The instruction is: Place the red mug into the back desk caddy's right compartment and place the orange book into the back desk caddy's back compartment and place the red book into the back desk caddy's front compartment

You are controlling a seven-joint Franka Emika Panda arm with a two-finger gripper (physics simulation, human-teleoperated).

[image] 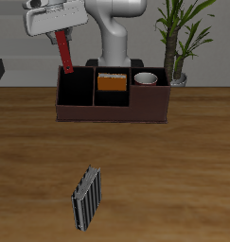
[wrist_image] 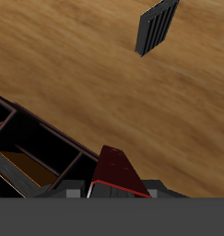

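I have the pincer (image: 60, 38) clamped on the red book (image: 64, 52), which hangs just above the caddy (image: 112, 109). Below it, the orange book (image: 111, 82) stands in the middle section and the mug (image: 146, 78) at the far end. My wrist camera misses the mug. Farthest off, a striped book (image: 86, 198) stands on the counter (image: 183, 170).
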